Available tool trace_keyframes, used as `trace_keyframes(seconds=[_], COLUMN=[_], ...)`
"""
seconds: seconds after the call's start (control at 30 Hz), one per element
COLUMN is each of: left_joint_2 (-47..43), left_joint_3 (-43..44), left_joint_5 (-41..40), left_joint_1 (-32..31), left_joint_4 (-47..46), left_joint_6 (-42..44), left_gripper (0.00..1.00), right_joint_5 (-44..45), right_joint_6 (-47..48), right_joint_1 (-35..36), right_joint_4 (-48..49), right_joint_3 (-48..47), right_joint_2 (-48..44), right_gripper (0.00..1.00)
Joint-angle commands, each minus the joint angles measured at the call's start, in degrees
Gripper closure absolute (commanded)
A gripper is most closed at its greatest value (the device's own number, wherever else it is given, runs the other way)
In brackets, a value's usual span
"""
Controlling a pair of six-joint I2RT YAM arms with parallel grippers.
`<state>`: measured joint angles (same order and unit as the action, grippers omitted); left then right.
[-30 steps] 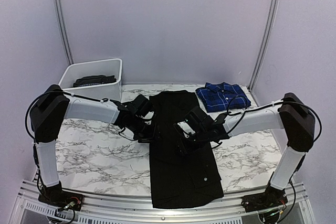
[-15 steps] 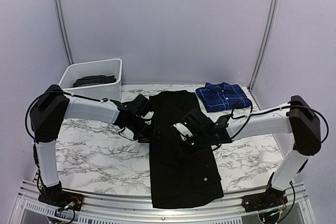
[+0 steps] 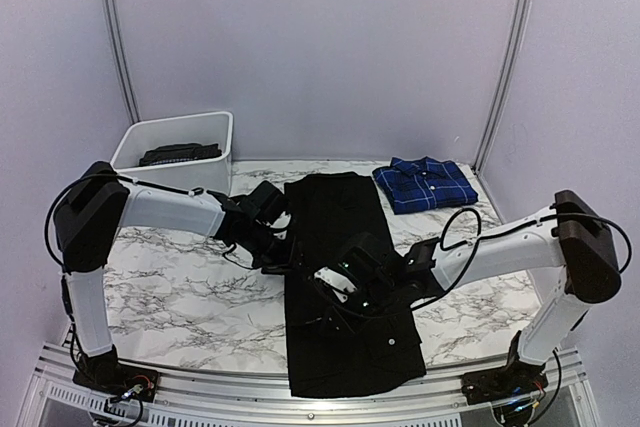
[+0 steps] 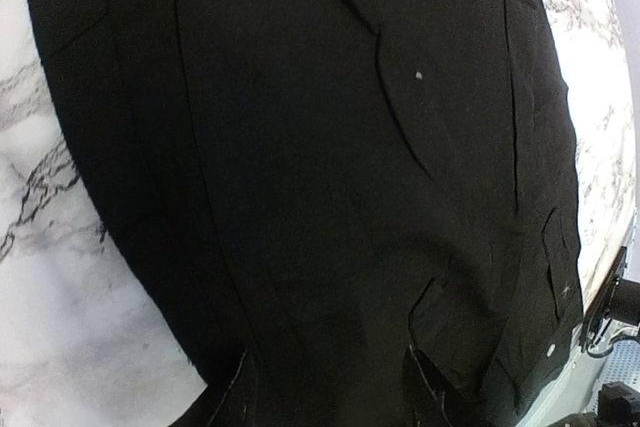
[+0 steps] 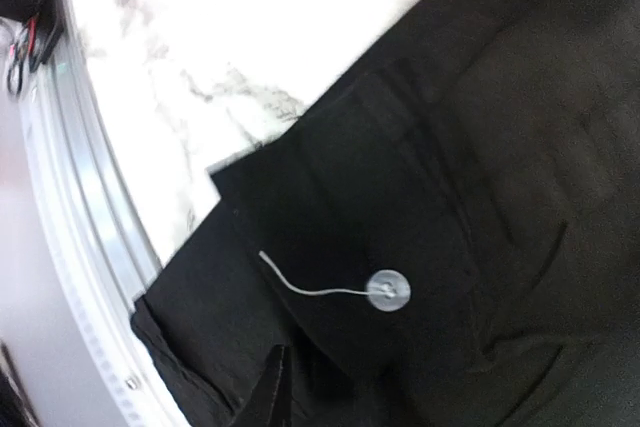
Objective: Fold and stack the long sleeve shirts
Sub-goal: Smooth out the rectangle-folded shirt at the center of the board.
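A long black shirt (image 3: 335, 207) lies flat in a strip from the far side of the table to its near edge. My left gripper (image 3: 280, 252) sits low on the shirt's left edge. In the left wrist view its fingers (image 4: 228, 397) stand apart, with black cloth (image 4: 300, 147) under them. My right gripper (image 3: 330, 292) hovers low over the shirt's near half. The right wrist view shows one dark fingertip (image 5: 272, 392) above a cuff with a grey button (image 5: 388, 290) and a loose thread; the other finger is lost against the black cloth. A folded blue plaid shirt (image 3: 425, 184) lies at the back right.
A white bin (image 3: 130, 147) with dark cloth inside stands at the back left. Marble table top (image 3: 180, 287) shows on both sides of the black shirt. A metal rail (image 5: 70, 197) runs along the near edge, close to the shirt's hem.
My right arm has slid along the black shirt toward the near edge and a little left. The left arm and both shirts have stayed put.
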<state>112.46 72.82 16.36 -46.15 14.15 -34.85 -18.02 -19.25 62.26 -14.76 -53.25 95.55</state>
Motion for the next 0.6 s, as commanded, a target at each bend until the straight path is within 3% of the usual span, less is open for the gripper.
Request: trace_keyframes(seconds=[0.0,0.1,0.17,0.37,0.57], left_joint_2=[-3.72,-5.33,-6.43,-6.61,0.36], left_joint_3=[-2.12,-3.58,-4.72,-5.65,5.47], left_joint_5=[0.68,-0.70,-2.77,-7.54,-11.86], left_joint_1=[-0.37,-0.41,-0.13,3.01,7.37], left_joint_4=[2.27,2.68,2.81,1.28,1.32], left_joint_6=[1.04,0.50,-0.55,-4.41,-1.06], left_gripper=[0.49,0.50,0.50,0.52,0.52], right_joint_5=[-0.59,1.36,4.72,9.81,10.28], right_joint_6=[1.06,1.35,0.33,-1.95,-1.83], right_joint_1=[0.41,0.21,-1.39,-14.41,-22.88], right_joint_4=[0.15,-2.18,-4.02,-3.56,1.74], right_joint_3=[0.04,-1.16,-1.84,-6.00,-13.34], right_joint_2=[-2.74,-5.12,-6.64,-5.86,1.49], right_gripper=[0.69,0.57,0.55,0.57,0.65])
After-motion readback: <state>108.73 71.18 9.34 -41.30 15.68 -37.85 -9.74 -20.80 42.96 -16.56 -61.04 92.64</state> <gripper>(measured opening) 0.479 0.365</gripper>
